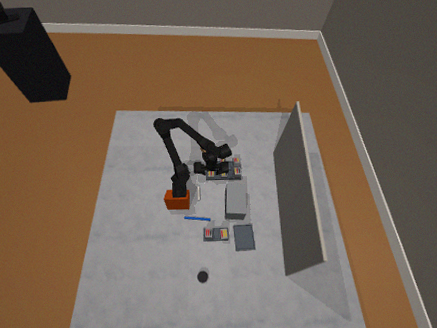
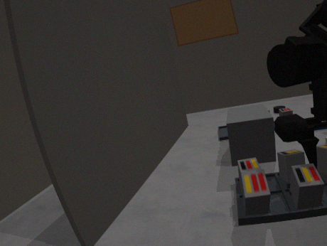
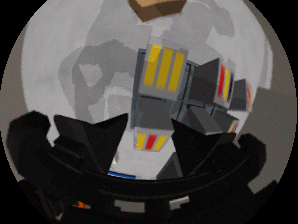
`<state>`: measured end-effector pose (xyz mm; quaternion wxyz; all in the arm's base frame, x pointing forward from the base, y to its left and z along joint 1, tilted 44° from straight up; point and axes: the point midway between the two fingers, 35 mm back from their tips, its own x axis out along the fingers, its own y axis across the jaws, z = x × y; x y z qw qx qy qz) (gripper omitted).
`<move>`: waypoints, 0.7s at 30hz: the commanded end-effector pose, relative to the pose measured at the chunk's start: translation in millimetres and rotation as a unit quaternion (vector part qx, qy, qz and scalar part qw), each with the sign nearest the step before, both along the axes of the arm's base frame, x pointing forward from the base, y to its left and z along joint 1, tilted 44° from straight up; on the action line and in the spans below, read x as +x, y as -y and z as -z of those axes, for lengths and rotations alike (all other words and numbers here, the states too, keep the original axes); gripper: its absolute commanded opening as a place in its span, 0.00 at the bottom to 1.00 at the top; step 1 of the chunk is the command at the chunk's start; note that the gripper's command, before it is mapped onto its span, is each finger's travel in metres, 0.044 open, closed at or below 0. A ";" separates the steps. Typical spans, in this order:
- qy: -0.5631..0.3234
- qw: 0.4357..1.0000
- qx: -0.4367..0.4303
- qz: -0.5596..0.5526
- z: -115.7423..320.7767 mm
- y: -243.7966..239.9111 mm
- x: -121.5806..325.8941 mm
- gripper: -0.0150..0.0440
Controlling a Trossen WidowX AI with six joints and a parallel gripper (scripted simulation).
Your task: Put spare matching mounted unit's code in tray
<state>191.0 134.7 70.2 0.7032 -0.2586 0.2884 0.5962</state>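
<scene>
The spares rack (image 1: pixel 224 179) (image 2: pixel 281 218) (image 3: pixel 135 90) holds several grey spares with striped tops. My gripper (image 1: pixel 212 168) (image 3: pixel 149 119) is open above its near row, its fingers on either side of a yellow-red-yellow spare (image 3: pixel 151 140). Other spares are a yellow-yellow-yellow one (image 3: pixel 163 71), a yellow-red-red one (image 2: pixel 255 183), a black-red-yellow one (image 2: pixel 249 164) and a black-yellow-red one (image 2: pixel 307 174). The grey box (image 1: pixel 236 197) (image 2: pixel 250 142), perhaps the mounted unit, shows no code. The flat dark tray (image 1: pixel 244 237) lies beyond it. The box partly hides the tray in the exterior view.
A tall panel (image 1: pixel 300 193) (image 2: pixel 99 107) stands on the right. A small holder (image 1: pixel 216 239) with two striped blocks lies beside the tray. A blue bar (image 1: pixel 197 219) (image 3: pixel 121 175), a black disc (image 1: pixel 202 277) and a brown block (image 3: pixel 157 9) are also there.
</scene>
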 end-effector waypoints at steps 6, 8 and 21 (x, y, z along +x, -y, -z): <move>-0.001 1.000 0.000 0.001 1.1 -0.4 -0.2 0.63; -0.001 1.000 0.000 0.001 1.1 -0.4 -0.2 0.54; -0.001 1.000 0.000 0.001 1.1 -0.4 -0.2 0.25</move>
